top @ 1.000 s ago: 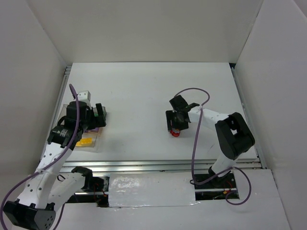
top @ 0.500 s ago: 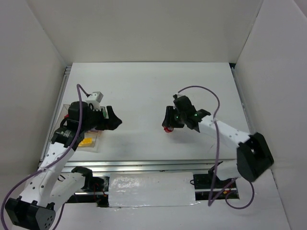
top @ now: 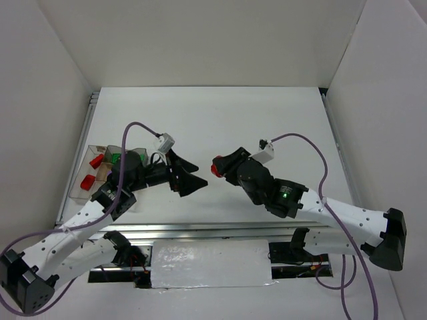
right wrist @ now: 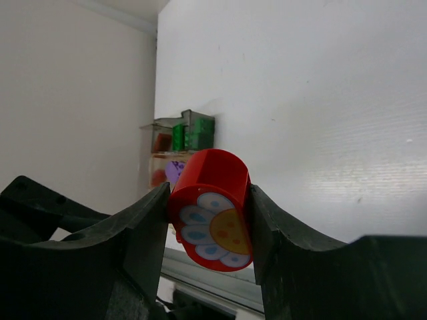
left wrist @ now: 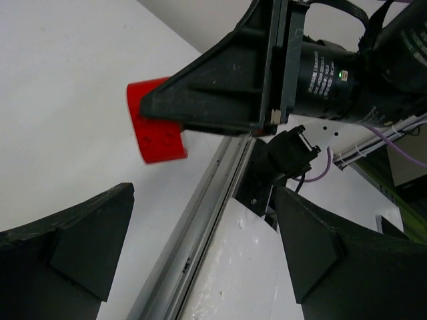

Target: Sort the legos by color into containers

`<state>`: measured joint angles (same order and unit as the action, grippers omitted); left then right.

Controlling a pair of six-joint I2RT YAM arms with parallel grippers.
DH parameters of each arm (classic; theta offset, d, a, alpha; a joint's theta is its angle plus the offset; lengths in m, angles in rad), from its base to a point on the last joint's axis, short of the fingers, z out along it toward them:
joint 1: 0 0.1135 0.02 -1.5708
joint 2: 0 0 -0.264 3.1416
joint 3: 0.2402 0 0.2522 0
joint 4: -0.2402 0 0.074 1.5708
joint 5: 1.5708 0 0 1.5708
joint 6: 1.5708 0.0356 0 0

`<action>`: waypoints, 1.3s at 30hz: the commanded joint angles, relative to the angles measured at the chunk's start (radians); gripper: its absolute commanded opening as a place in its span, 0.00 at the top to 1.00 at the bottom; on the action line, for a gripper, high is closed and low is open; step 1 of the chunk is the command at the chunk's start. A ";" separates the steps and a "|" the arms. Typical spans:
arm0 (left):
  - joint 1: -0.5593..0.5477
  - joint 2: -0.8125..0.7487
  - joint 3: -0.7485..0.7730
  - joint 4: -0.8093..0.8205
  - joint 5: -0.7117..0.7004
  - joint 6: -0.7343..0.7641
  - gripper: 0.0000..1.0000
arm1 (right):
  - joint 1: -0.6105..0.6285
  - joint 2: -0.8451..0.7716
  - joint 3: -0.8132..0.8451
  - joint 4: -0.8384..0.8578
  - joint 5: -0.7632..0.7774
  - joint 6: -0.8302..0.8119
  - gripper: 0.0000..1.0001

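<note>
The red, round plastic lego with a flower printed on its flat end (right wrist: 212, 208) is pinched between the two black fingers of the right gripper (top: 221, 167). It is clamped by its curved sides, clear of the white table (top: 267, 120), with the printed face pointing back toward the right wrist. Just ahead of those fingertips and not touching, the left gripper (top: 191, 179) faces it. Its fingers (left wrist: 80, 240) are spread wide with nothing between them. In the left wrist view the red piece lies beyond the gap, not inside it. Behind the left gripper, well apart from the piece, stands the cluster of clear smoky plastic trays (top: 75, 192), holding red, green and purple pieces.

The piece looks light, rigid and glossy, so weight should be no trouble, but the rounded wall could roll or squirt out from flat pads. If the left fingers are to take it, the safest hold is probably on the stub that juts out from the right fingers, squarely across its middle.
</note>
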<state>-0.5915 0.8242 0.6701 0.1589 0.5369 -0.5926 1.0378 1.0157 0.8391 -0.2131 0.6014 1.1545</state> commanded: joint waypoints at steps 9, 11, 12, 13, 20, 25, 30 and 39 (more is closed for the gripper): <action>-0.073 0.089 0.086 0.059 -0.156 0.109 0.00 | 0.151 0.017 0.098 0.021 0.345 0.168 1.00; -0.073 0.085 0.086 0.057 -0.166 0.112 0.00 | 0.165 0.017 0.097 0.053 0.340 0.146 1.00; -0.073 0.082 0.086 0.065 -0.164 0.117 0.01 | 0.171 0.021 0.098 0.060 0.334 0.146 1.00; -0.074 0.082 0.088 0.071 -0.155 0.114 0.01 | 0.176 0.035 0.101 0.070 0.331 0.146 1.00; -0.074 0.116 0.120 0.090 -0.094 0.109 0.09 | 0.203 0.063 0.107 0.170 0.298 0.093 1.00; -0.074 0.127 0.115 0.102 -0.066 0.111 0.37 | 0.217 0.089 0.129 0.194 0.294 0.060 1.00; -0.073 0.153 0.149 0.032 -0.093 0.119 0.87 | 0.219 0.109 0.135 0.247 0.246 0.013 1.00; -0.064 0.128 0.217 -0.310 -0.806 0.163 1.00 | 0.116 -0.090 -0.026 0.210 0.265 0.011 0.00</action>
<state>-0.6617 0.9672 0.8459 -0.0036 0.1410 -0.4545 1.1965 1.0187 0.8463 0.0093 0.8227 1.1671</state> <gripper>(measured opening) 0.480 0.994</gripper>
